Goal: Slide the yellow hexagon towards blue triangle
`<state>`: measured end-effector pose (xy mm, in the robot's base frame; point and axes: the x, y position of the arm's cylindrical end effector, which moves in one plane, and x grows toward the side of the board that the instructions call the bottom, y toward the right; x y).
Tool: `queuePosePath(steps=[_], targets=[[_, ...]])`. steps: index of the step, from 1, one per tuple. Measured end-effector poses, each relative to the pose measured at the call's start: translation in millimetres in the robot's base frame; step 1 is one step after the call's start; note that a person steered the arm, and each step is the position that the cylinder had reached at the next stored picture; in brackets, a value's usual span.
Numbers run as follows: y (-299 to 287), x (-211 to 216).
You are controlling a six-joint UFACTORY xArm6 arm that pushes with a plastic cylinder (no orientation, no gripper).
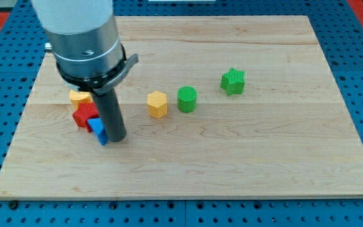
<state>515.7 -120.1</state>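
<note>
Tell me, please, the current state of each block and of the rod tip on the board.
my tip: down on the board, touching the blue block's right side.
blue block: against the red block.
red block: partly hidden.
yellow block: behind red, partly hidden.
yellow hexagon: free, untouched.
green cylinder: free.
green star: free.

No text, label, brand, number or sign can be read anywhere. The desk (232, 157) is bare wood grain, and the blocks on it carry only ribbed surfaces without marks. The arm's grey housing (80, 31) shows no lettering either.
</note>
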Motion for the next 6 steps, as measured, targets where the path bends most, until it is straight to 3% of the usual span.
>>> queuePosePath(steps=[2,3,4,5,6], targets=[[4,23],[68,9],[66,0],[27,-8],[6,-57]])
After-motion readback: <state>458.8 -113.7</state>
